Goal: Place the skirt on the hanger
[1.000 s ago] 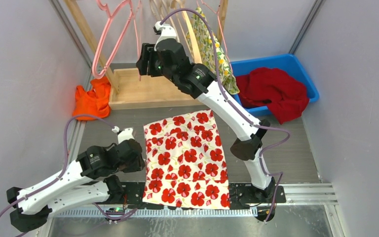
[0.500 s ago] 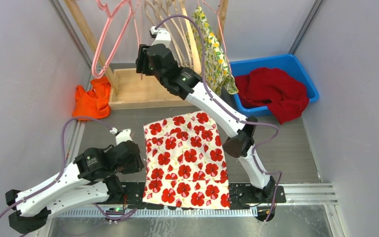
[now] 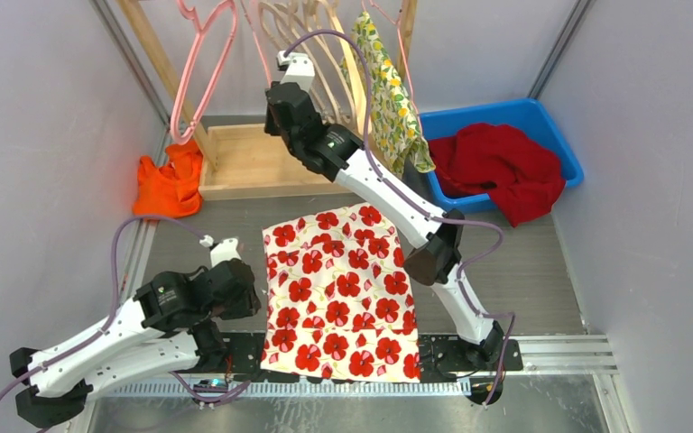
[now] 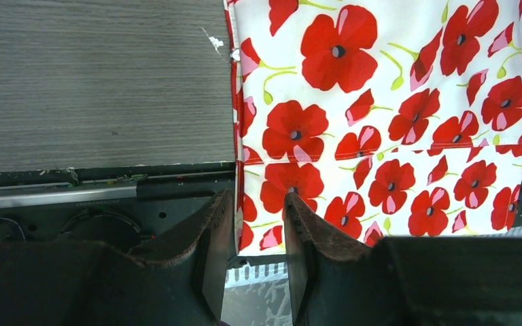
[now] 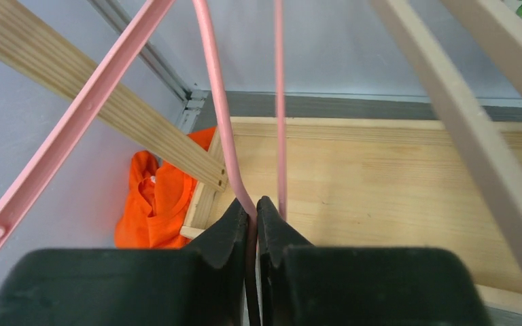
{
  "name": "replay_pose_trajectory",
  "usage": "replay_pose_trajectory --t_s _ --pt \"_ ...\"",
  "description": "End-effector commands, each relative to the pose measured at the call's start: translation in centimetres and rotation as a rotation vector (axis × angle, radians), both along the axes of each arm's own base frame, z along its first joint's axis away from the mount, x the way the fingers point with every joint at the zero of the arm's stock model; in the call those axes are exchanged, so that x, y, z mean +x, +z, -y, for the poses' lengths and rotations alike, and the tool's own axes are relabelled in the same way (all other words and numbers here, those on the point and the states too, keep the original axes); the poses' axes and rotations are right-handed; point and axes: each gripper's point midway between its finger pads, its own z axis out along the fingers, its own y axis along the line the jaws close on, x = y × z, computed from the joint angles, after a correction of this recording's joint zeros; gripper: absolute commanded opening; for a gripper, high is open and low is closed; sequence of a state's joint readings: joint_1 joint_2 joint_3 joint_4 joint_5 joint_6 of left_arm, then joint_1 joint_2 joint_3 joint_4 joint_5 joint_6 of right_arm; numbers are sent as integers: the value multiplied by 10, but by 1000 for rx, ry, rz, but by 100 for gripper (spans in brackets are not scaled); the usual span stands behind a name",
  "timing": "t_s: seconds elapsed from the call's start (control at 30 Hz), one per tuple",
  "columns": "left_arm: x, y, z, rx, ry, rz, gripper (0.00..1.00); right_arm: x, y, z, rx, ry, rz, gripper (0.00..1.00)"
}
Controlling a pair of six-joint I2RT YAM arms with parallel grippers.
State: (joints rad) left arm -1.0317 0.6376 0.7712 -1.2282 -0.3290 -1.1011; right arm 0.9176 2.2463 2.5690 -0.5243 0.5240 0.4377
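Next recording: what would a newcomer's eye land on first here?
The poppy-print skirt lies flat in the near middle, with the open left gripper at its left edge. Farther back, the right gripper is shut on a pink hanger at the rack. A red cloth spills from the blue bin on the right.

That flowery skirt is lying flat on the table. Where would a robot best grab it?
The skirt lies flat, but its near left corner reaches past the tabletop over the black rail. That corner is probably best taken from the left, where the open left pincer hovers, with one finger slipping beneath.
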Motion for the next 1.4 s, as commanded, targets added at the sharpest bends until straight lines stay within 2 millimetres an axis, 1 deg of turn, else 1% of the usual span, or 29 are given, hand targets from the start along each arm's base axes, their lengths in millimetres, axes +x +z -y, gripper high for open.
replay_pose_trajectory --t_s 0.0,0.1,0.33,0.43,0.6,0.67,0.73,0.83,0.87,0.9,1.0,1.13,1.17,1.3,1.37 --pt "4 0 4 -12 19 4 35 -1 63 34 71 -63 105 9" --pt "4 -2 6 -12 18 1 35 0 66 41 54 -67 113 1" --pt "5 -3 7 -9 18 0 35 -10 83 46 38 -33 152 1" --pt "6 -4 8 -10 18 3 35 -21 94 44 28 6 188 1" --pt "7 -7 11 -12 16 -2 35 -46 111 37 -15 62 252 1" --pt "7 -7 12 -12 13 -4 35 -54 115 39 -31 62 257 1" --pt "7 -8 12 -12 13 -3 35 -61 113 42 -40 72 238 1" --pt "8 -8 15 -18 8 0 35 -70 100 51 -64 84 183 1" --pt "8 -8 15 -17 7 -2 34 -73 92 55 -77 86 162 1" --pt "8 -7 16 -17 4 -3 34 -76 76 59 -105 89 130 1" --pt "9 -8 18 -20 -2 -2 34 -90 55 76 -126 94 87 1" --pt "9 -8 22 -18 -15 -11 34 -117 31 102 -155 142 44 1" --pt "9 -7 23 -18 -17 -12 34 -126 30 112 -163 157 38 1" --pt "12 -5 25 -24 -20 0 34 -159 2 142 -241 235 -16 1" --pt "14 -3 29 -29 -23 7 34 -178 -9 153 -254 289 -46 1"
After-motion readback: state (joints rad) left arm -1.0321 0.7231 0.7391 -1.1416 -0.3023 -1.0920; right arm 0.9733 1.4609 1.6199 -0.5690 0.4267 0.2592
